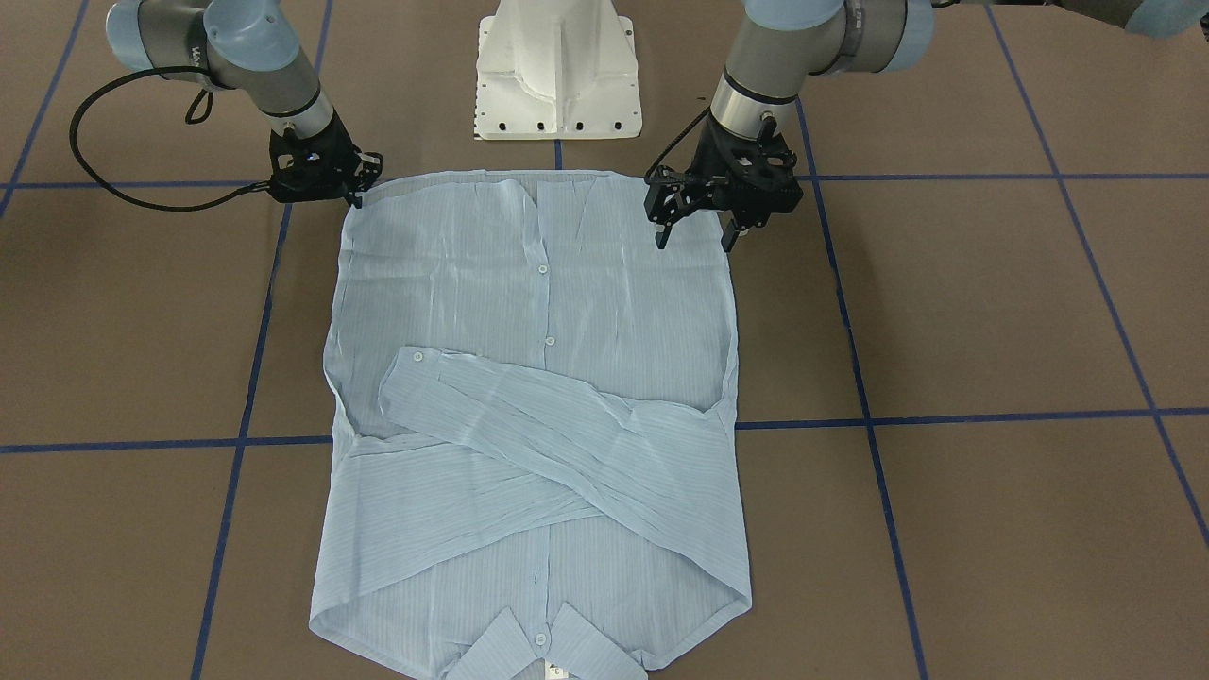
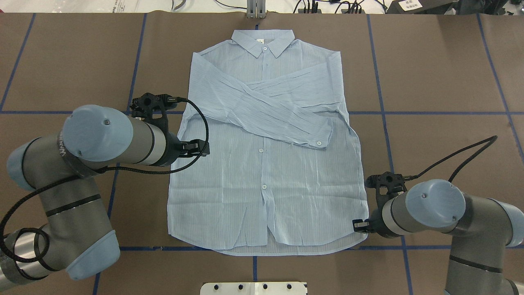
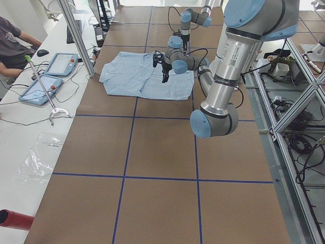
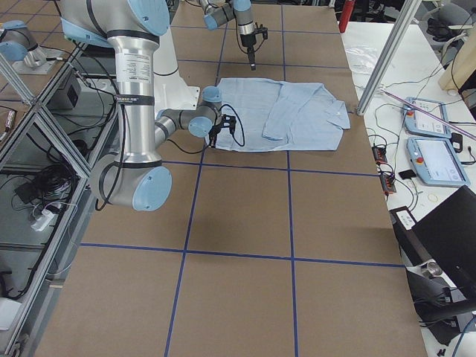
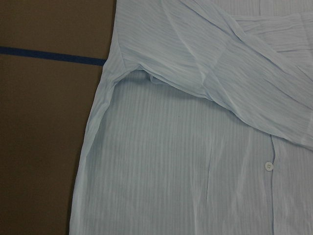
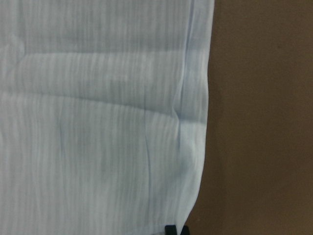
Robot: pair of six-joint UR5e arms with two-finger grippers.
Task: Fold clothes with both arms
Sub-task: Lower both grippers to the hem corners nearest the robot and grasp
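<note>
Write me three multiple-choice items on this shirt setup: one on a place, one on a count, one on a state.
1. In the overhead view the shirt has its collar at: A) bottom B) top C) left
2. Sleeves folded across the front: A) none B) one C) two
3. The left claw is: A) open B) shut on a cuff C) shut on the collar
B: the collar lies at that view's top. C: both sleeves cross the chest. A: its fingers stand apart.

Bare desk (image 2: 434, 69) is stretching left and right of the shirt (image 2: 266, 172). The white pedestal (image 1: 557, 76) is standing at the near edge, the left arm (image 2: 102, 143) and right arm (image 2: 430, 205) flanking the hem.
</note>
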